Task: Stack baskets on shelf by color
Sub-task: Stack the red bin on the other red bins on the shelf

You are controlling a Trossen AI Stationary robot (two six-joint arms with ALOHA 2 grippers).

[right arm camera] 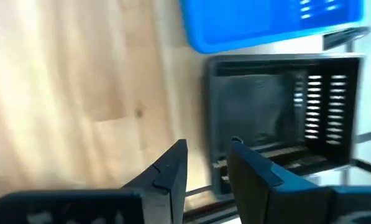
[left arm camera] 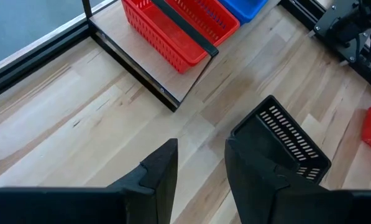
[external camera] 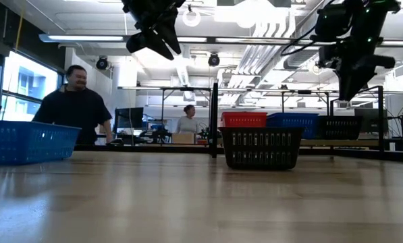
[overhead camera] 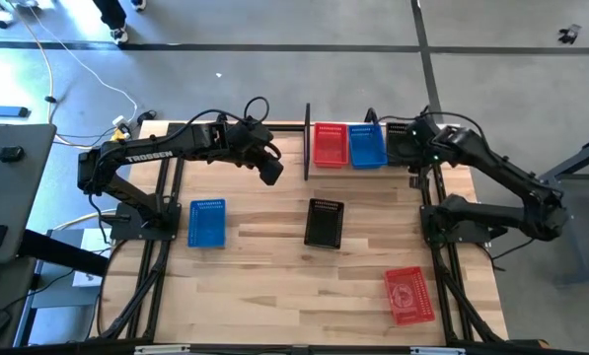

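Right claw point(overhead camera: 415, 138) hangs empty, slightly parted, over the shelf's black basket point(right arm camera: 284, 118); drifting lower risks striking its rim. Left claw point(overhead camera: 270, 170), parted, empty, waits near the bench's far edge.

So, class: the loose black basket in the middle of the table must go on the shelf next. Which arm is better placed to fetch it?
Left. Its pincer hangs empty and partly open high up, behind and left of the black basket, while the right pincer hovers over the shelf.

Smooth pale wood table point(overhead camera: 274, 286); slotted plastic baskets point(overhead camera: 324, 223); thin black metal shelf point(overhead camera: 307, 143).
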